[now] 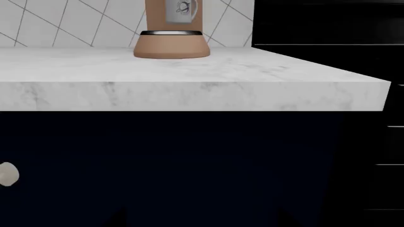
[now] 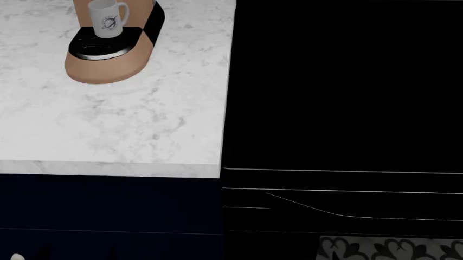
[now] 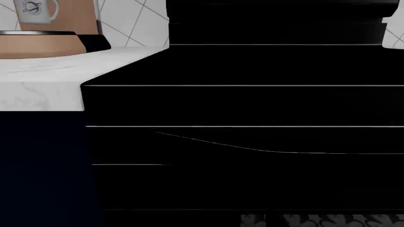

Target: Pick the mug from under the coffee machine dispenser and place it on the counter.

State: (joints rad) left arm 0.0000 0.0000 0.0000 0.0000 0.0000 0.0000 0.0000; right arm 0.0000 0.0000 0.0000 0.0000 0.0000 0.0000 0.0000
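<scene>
Upper left of head view: mug (image 2: 106, 19) sat on machine's (image 2: 108, 62) drip tray, on the counter (image 2: 130, 124). Both end effectors' fingertips were faintly in frame in the wrist views, set apart.

Very little of the robot's body is showing. In the head view, a small pale sliver (image 2: 13, 256) is peeking in well below the front edge of the counter (image 2: 108, 169), towards that edge's left end. It is looking off-white, with a soft, rounded outline. Just beside it, two faint dark shapes (image 2: 45, 252) are standing out only slightly against the dark front below the counter. They are too dim to give a colour, a form or any marking, and whether they are belonging to the body cannot be told. Both wrist views are showing no part of the arms' own casing.
</scene>
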